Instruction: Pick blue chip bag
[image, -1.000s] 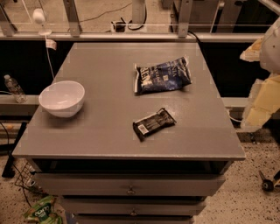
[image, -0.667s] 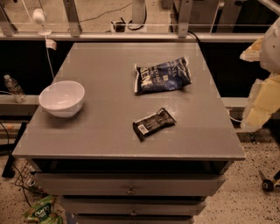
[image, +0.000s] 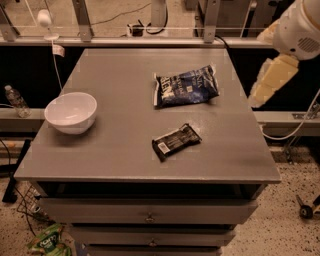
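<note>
The blue chip bag (image: 186, 86) lies flat on the grey table (image: 115, 150), right of centre toward the back. It is glossy dark blue with white lettering and white sealed ends. My arm comes in from the upper right, with a white round joint (image: 300, 30) above. The cream-coloured gripper (image: 272, 80) hangs off the table's right edge, to the right of the bag and apart from it. It holds nothing that I can see.
A white bowl (image: 71, 112) stands at the table's left side. A flat black wrapper with a white label (image: 176, 141) lies in front of the bag. Drawers sit below the front edge. A green bag (image: 47, 242) lies on the floor, and a water bottle (image: 16, 101) stands at far left.
My arm and gripper have moved to the left, closer to the table's right edge. The bag, wrapper and bowl have not moved.
</note>
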